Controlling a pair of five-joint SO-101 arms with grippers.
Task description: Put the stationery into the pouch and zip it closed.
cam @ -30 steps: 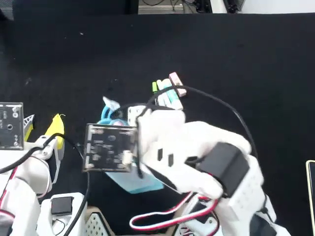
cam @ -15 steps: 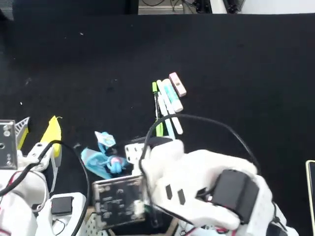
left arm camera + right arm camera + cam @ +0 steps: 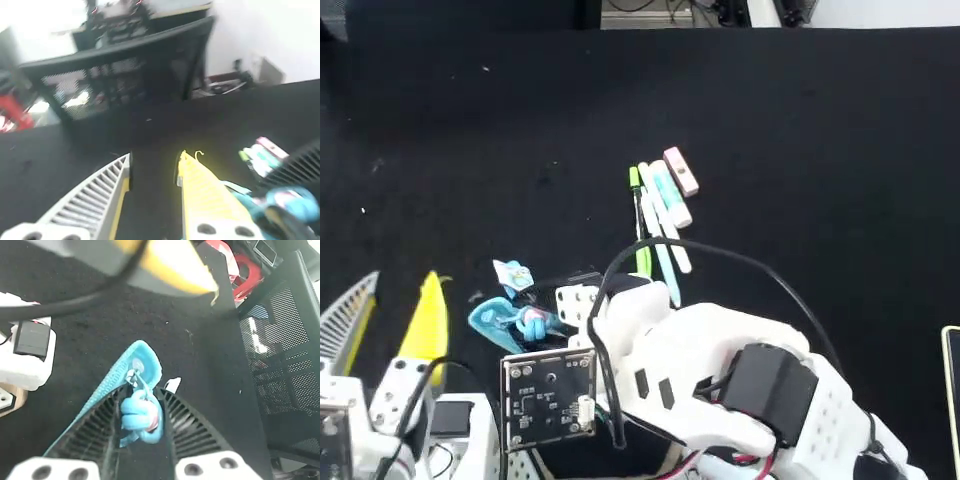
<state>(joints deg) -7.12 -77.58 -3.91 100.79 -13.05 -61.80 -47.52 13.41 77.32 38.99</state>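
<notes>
- The right end effector (image 3: 535, 318) is clenched on the pouch (image 3: 490, 322). In the right wrist view its two black ribbed jaws stand on both sides of a bunched blue part of the pouch (image 3: 141, 416) and press on it.
- The pouch is light blue and looks crumpled. It is held above the black desk (image 3: 820, 150) just in front of the right arm. A small white and blue tag (image 3: 512, 272) sticks out at its far side.
- The left end effector (image 3: 402, 290) is released. One finger is yellow and one is grey, and they stand well apart with nothing between them. It is at the near left edge of the desk, beside the pouch but not touching it.
- In the left wrist view the left end effector (image 3: 155, 159) shows only bare desk between its fingers.
- The pens (image 3: 655, 215) lie side by side on the desk, outside the pouch. One is green and the others are pale blue and white.
- A pink eraser (image 3: 681, 171) lies just beside the far ends of the pens.
- A black cable of the right arm passes over the near ends of the pens.
</notes>
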